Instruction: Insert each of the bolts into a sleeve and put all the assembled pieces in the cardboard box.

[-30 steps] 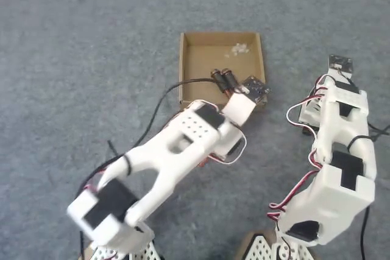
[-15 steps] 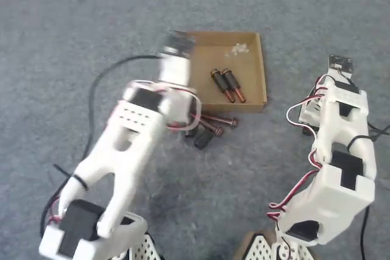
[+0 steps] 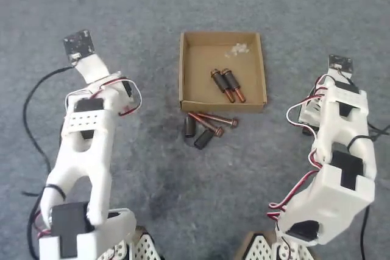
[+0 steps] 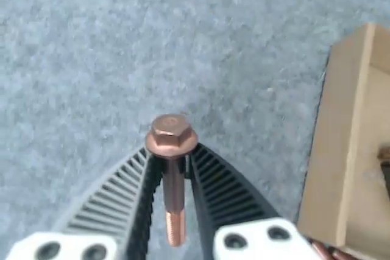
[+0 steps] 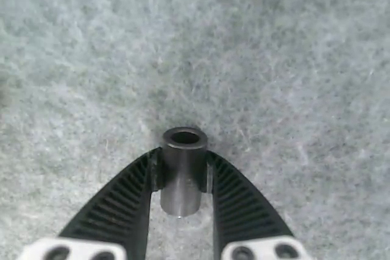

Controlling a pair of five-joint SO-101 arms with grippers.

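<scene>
Left arm point(image 3: 90, 127) swung clear of cardboard box point(image 3: 182, 71) edge, left fingers point(image 4: 135, 194) gripping bolt point(image 4: 173, 178), right fingers point(image 5: 127, 200) gripping sleeve point(image 5: 183, 173)

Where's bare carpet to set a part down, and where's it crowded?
Free: carpet between left arm and cardboard box; strip between box and right arm; near middle between the two arm bases. Crowded: right in front of the box, where loose bolts and sleeves lie together.

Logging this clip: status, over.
Left gripper shut on bolt. Right gripper shut on sleeve. Two assembled pieces in cardboard box. Loose bolts, sleeves by box.
</scene>
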